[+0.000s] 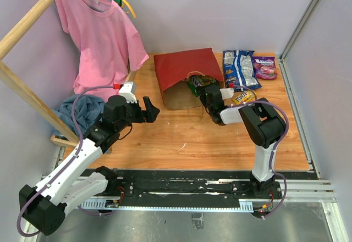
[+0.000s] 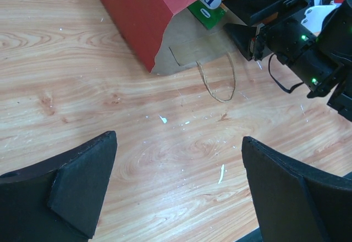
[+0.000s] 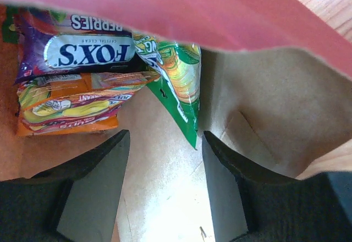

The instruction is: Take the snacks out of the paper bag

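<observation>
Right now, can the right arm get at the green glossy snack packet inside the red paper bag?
Probably yes: the right gripper sits in the red paper bag, jaws apart, green glossy packet just ahead, unobstructed.

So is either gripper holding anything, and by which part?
Nothing is held. The left gripper hangs open over the table. The right gripper, jaws apart inside the paper bag, has a corner of the green packet at their tips, not pinched.

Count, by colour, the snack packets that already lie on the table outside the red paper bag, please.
Blue-and-white glossy packet: 1
Purple glossy packet: 1
Yellow glossy packet: 1
Total outside the red paper bag: 3
</observation>
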